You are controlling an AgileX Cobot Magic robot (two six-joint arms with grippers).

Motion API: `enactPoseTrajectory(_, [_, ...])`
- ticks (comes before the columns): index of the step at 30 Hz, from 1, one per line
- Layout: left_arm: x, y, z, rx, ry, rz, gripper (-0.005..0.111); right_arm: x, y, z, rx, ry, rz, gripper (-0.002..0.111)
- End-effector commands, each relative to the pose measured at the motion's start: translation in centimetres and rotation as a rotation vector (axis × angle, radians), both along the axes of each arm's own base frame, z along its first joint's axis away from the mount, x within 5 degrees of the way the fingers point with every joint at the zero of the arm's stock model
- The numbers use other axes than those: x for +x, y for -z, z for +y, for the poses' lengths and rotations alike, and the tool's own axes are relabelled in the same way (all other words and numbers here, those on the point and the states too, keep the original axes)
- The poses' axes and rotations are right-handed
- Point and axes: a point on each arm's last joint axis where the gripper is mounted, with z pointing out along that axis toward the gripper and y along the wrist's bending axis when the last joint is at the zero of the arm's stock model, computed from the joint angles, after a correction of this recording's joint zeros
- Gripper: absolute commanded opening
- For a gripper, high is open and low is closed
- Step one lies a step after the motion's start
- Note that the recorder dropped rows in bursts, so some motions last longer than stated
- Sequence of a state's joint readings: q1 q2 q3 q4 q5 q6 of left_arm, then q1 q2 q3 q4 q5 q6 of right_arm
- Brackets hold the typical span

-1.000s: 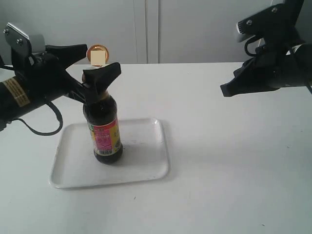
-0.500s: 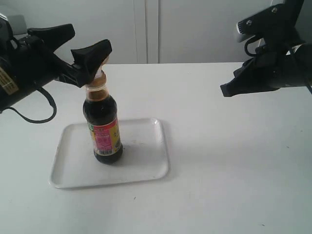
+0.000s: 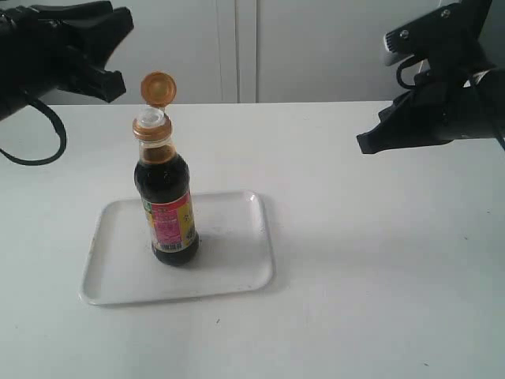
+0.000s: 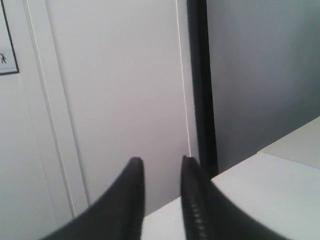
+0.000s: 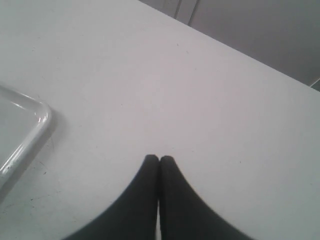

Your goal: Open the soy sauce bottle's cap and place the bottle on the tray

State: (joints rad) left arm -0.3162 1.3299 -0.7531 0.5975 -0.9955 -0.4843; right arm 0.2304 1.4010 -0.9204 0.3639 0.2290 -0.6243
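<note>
The soy sauce bottle stands upright near the middle of the white tray. Its copper-orange cap is flipped open, the round lid standing up behind the white spout. My left gripper hangs up and to the left of the cap, apart from it. In the left wrist view this gripper faces the wall, its jaws a narrow gap apart with nothing between them. My right gripper hovers shut above the table at the right; its tips press together.
A corner of the tray shows in the right wrist view, to one side of the shut jaws. White cabinet doors stand behind the table. Bare white tabletop lies between the tray and the right arm.
My left gripper moved away from the bottle's cap, rose up and back to the left, and its jaws narrowed. The bottle stays on the tray with its lid open. The right arm is still.
</note>
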Motion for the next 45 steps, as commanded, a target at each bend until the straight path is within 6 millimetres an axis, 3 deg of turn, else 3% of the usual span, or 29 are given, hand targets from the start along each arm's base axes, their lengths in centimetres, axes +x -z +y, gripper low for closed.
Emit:
enactPoseTrajectory(1, [-0.8,-1.3,0.4,0.094,-0.051,-0.077,0.0,0.0,0.0,0.0,-0.005,0.0,-0.018,0.0])
enactPoseTrajectory(4, [-0.5,-1.1,1.3,0.135,-0.149,0.018,0.0,0.1,-0.1,0.0,-0.003,0.003,-0.022,0.0])
enactPoseTrajectory(12, [0.6,-1.0,3.7,0.374,-0.415,0.48,0.0,0.1,-0.7,0.1,-0.02,-0.019,-0.013,0.0])
enactPoseTrajectory(23, [-0.8,-1.6,6.0,0.576,-0.584,0.843,0.0,-0.3,-0.3,-0.8,-0.148,0.002,0.098,0.0])
enactPoseTrajectory(30, [-1.5,-1.0,8.2,0.623,-0.641,1.015,0.0,-0.7,-0.4,-3.7,-0.178,0.172,0.377,0.0])
enactPoseTrajectory(33, [-1.9,-0.4,8.7,0.536,-0.494,1.136,0.0,-1.2,-0.1,-5.5,-0.166,0.249,0.471,0.0])
enactPoseTrajectory(38, [-2.8,-1.0,9.4,0.488,-0.497,1.089,0.0,-1.3,-0.6,-5.6,-0.092,0.278,0.452,0.0])
enactPoseTrajectory(45, [-5.9,-1.5,10.0,0.396,-0.533,0.962,0.0,-3.4,-2.7,-5.6,-0.003,0.279,0.208,0.0])
